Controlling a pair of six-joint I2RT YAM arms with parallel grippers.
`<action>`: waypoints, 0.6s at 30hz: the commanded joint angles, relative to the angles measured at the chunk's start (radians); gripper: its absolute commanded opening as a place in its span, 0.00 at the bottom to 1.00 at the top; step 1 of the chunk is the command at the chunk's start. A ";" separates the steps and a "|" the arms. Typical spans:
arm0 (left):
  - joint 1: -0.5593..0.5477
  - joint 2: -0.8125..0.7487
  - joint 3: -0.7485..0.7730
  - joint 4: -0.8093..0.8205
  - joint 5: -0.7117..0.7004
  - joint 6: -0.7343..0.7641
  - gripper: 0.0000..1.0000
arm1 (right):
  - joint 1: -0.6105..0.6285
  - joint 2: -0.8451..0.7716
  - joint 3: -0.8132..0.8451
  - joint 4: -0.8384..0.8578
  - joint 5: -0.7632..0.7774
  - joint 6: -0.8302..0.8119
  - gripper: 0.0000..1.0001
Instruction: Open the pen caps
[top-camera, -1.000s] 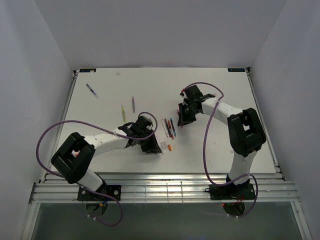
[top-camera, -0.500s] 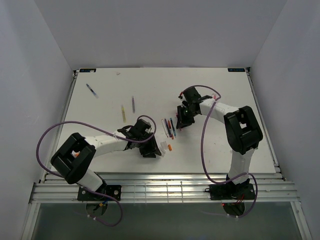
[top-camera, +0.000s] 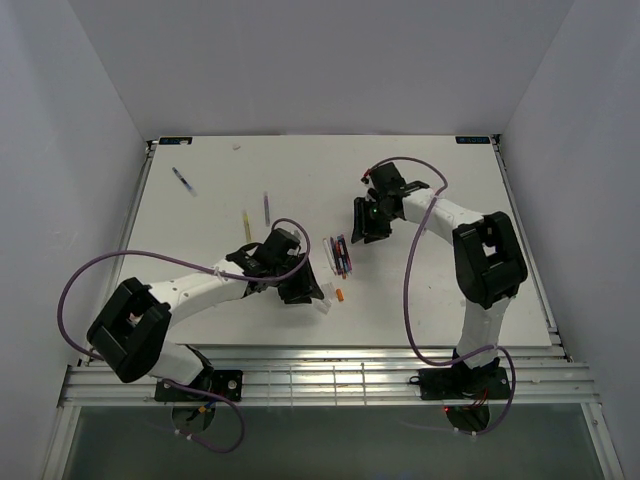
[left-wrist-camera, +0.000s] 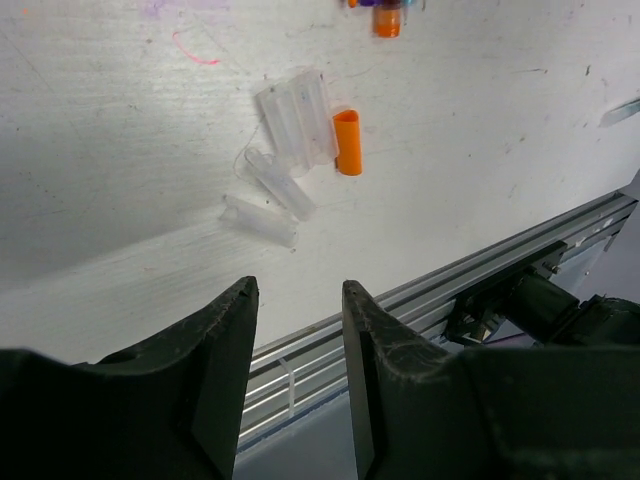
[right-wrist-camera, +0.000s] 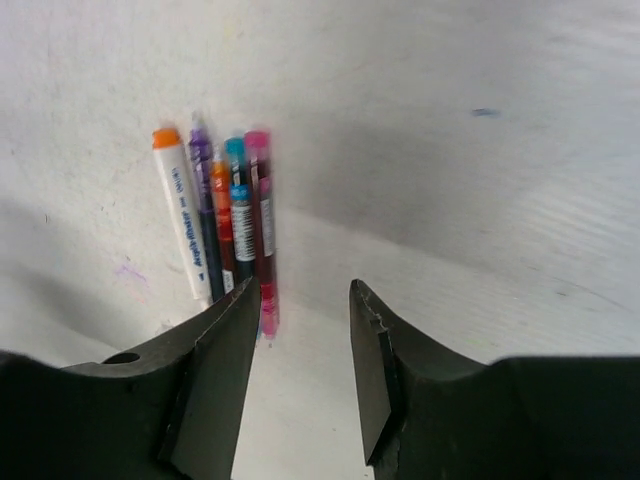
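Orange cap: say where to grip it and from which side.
Come straight down on the orange cap, probably with the left end effector pinching its two ends: it lies flat, and the clear caps crowd one long side, leaving the ends free.

Orange cap (left-wrist-camera: 347, 142), clear caps (left-wrist-camera: 296, 118)

I count at least five pens (right-wrist-camera: 232, 215) packed side by side in one bunch; they overlap, so I can't rule out a sixth. At least four stray pens (top-camera: 265, 207) lie singly elsewhere on the table (top-camera: 450, 290). For loose caps I get one orange cap (left-wrist-camera: 347, 142) and five clear caps (left-wrist-camera: 295, 120), three of them pressed together.
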 joint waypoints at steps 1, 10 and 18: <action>0.002 -0.058 0.049 -0.036 -0.035 0.031 0.50 | -0.094 -0.087 0.043 -0.025 0.093 0.026 0.47; 0.002 -0.099 0.068 -0.055 -0.022 0.028 0.50 | -0.361 -0.078 0.070 -0.071 0.154 0.012 0.46; 0.002 -0.116 0.056 -0.068 -0.009 0.017 0.50 | -0.450 0.008 0.158 -0.106 0.198 -0.020 0.45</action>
